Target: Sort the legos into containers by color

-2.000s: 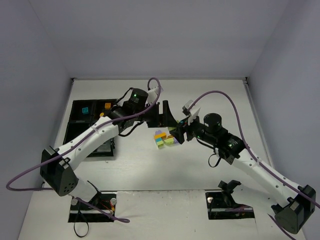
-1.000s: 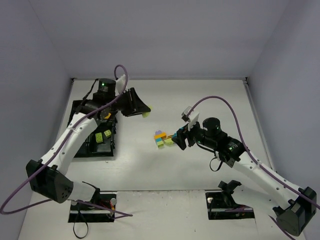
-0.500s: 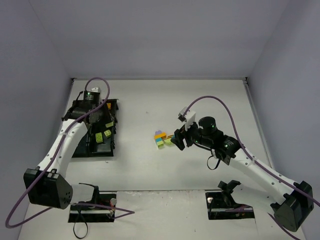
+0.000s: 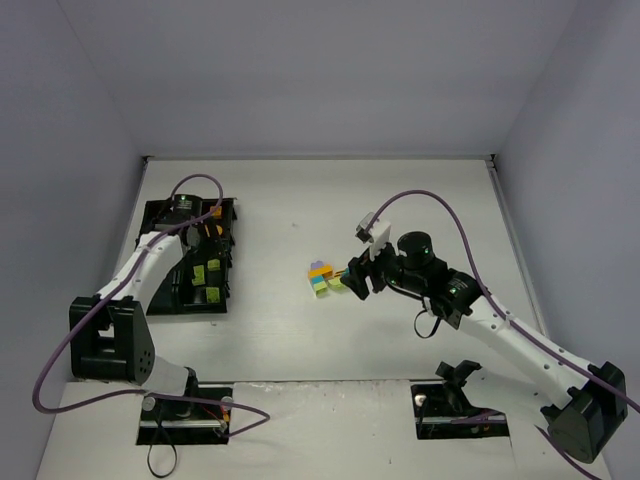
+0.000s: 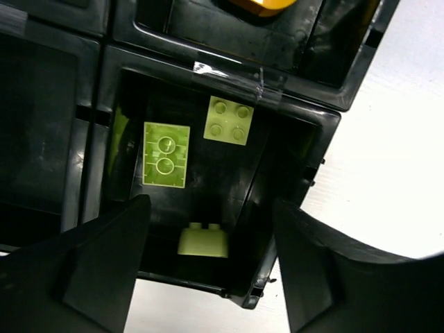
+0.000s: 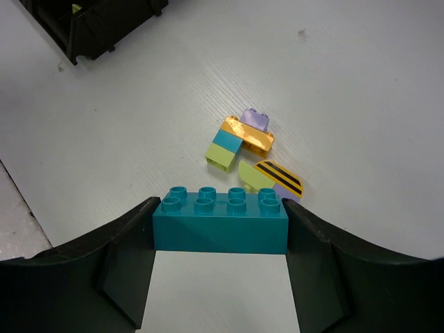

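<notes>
While the right pincer (image 6: 220, 210) clamps a teal brick (image 6: 220, 227) near mixed legos (image 6: 244, 141), the left pincer (image 5: 209, 205) gapes over lime bricks (image 5: 166, 154).

The left arm (image 4: 135, 268) and right arm (image 4: 520, 350) have white shells between black joint housings, on black bases. A purple cable (image 4: 440, 197) loops along each. The left end effector (image 5: 209, 205) and right end effector (image 6: 220, 208) have broad, matte-black, wedge-shaped fingers (image 5: 97, 270).
</notes>
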You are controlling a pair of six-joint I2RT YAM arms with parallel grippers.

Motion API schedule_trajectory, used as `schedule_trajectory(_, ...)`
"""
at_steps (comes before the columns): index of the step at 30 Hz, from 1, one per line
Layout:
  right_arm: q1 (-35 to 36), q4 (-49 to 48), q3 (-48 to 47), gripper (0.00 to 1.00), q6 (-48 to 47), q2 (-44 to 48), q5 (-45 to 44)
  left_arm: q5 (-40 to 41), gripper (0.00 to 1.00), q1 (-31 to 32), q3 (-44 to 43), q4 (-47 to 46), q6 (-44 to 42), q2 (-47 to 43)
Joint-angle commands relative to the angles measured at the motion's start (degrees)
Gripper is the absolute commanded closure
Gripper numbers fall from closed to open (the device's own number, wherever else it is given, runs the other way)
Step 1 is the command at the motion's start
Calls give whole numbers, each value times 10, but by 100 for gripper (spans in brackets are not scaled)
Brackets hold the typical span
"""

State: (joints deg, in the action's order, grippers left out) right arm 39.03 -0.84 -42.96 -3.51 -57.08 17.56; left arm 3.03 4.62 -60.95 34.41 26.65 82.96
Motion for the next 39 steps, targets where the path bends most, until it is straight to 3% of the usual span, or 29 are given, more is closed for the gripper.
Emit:
schedule_trajectory(1,0,-28,-39,99,-11,-5,18,5,34,-8,-9,-17,-9,-15)
schedule_trajectory(5,3,-31,-50,99,-13,-7,30,-43,27,-6,-28,0,2,-49)
schedule_trajectory(9,7,-36,-62,99,-19,-16,42,-216,26,13,-51,-6,46,-93)
schedule_trajectory(15,16,-42,-86,98,-31,-34,60,-332,25,126,-86,-76,146,-144)
schedule_trajectory(24,29,-42,-116,98,-41,-51,68,-398,25,252,-97,-189,228,-119)
schedule_trajectory(39,41,-43,-120,98,-37,-44,56,-437,30,322,-114,-191,234,-57)
